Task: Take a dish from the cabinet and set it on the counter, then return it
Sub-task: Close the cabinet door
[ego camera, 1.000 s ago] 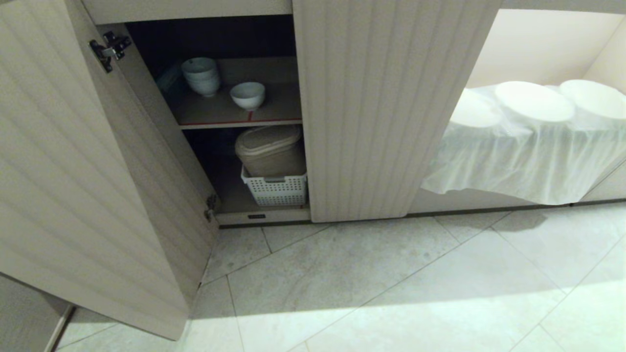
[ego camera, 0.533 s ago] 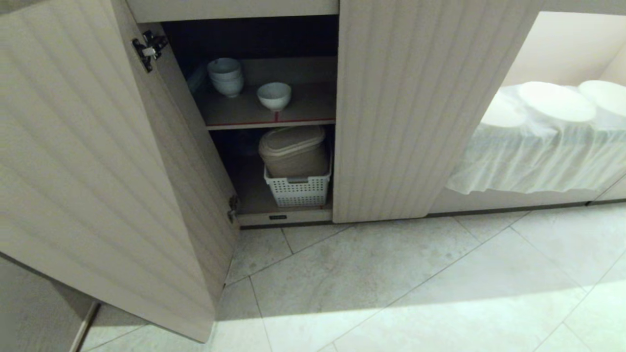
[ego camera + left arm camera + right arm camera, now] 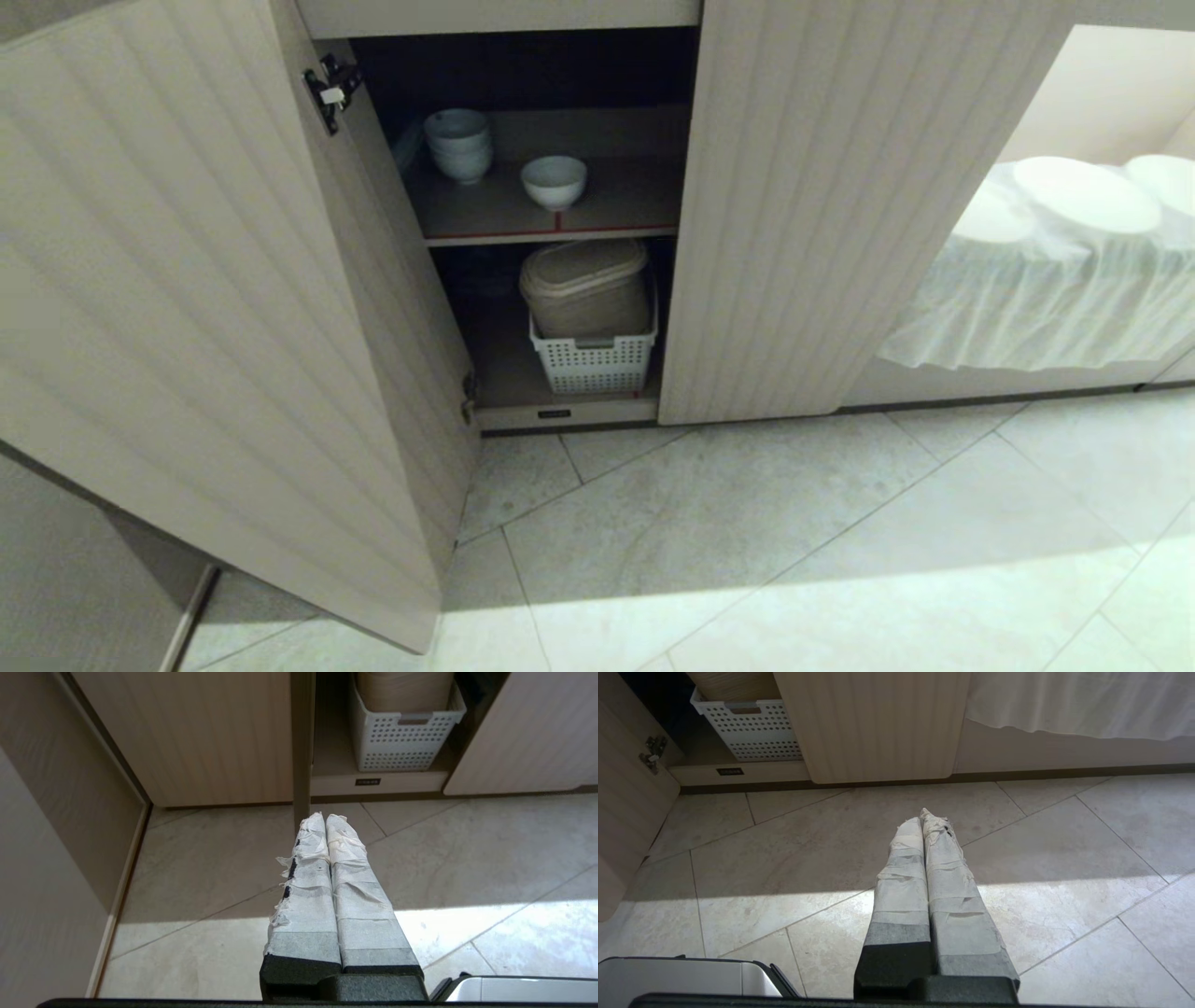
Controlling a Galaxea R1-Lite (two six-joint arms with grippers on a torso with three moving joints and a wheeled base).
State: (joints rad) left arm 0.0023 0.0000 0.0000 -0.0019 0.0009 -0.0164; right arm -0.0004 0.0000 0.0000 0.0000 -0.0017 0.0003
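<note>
A low cabinet (image 3: 840, 205) with fluted beige doors stands with its left door swung wide open. On the upper shelf (image 3: 616, 201), edged with red tape, the dish (image 3: 554, 181), a small white bowl, sits upright near the front edge. A nested stack of white bowls (image 3: 458, 145) stands apart from it, toward the back left corner, whose depths are too dark to make out. Below, a white perforated basket (image 3: 595, 359) holds a beige lidded container (image 3: 586, 285). Neither arm shows in the head view. The left gripper (image 3: 325, 820) and right gripper (image 3: 920, 820) each hang above the tiled floor (image 3: 794, 541), taped fingers pressed together, holding nothing.
</note>
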